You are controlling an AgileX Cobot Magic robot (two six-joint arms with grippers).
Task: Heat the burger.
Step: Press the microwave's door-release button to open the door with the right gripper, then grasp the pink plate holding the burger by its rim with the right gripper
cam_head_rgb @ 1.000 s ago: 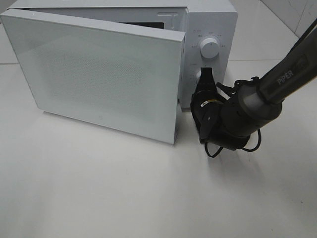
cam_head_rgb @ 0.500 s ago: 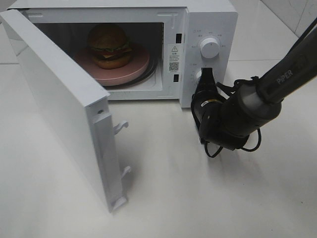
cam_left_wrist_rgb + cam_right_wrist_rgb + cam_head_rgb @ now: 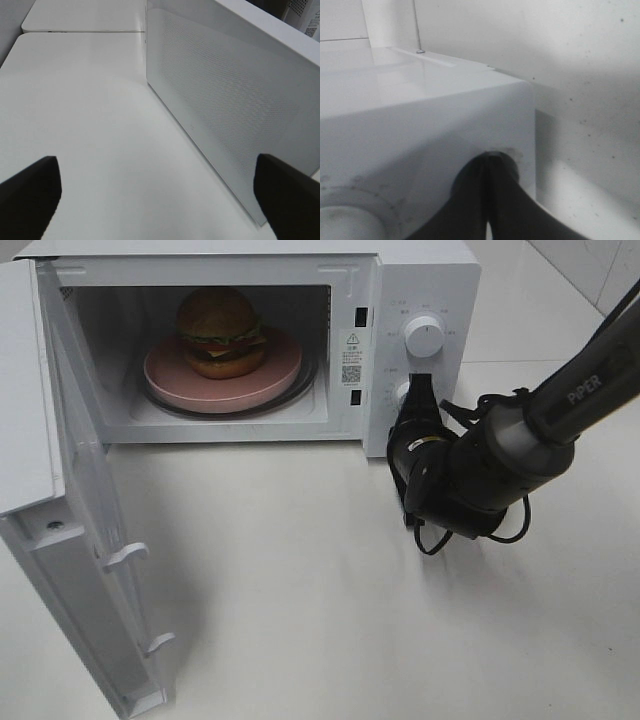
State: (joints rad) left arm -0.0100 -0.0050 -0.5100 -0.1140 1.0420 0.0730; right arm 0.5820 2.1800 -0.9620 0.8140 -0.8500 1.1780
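Observation:
The burger (image 3: 220, 332) sits on a pink plate (image 3: 262, 385) inside the white microwave (image 3: 430, 280), whose door (image 3: 70, 540) stands wide open to the left. My right gripper (image 3: 417, 390) is shut, its tips touching the lower knob on the control panel, below the upper knob (image 3: 423, 337). In the right wrist view the shut fingers (image 3: 487, 165) meet against the panel. My left gripper (image 3: 160, 200) is open and empty, facing the door's outer face (image 3: 230, 100); it does not show in the exterior view.
The open door (image 3: 130, 640) juts out over the table's left front, with two latch hooks (image 3: 125, 556) on its edge. The white table (image 3: 320, 620) lies in front of the microwave. The right arm's cable (image 3: 432, 540) loops below the wrist.
The microwave door has swung from nearly closed to wide open, uncovering the burger and plate. The right gripper has stayed at the lower knob.

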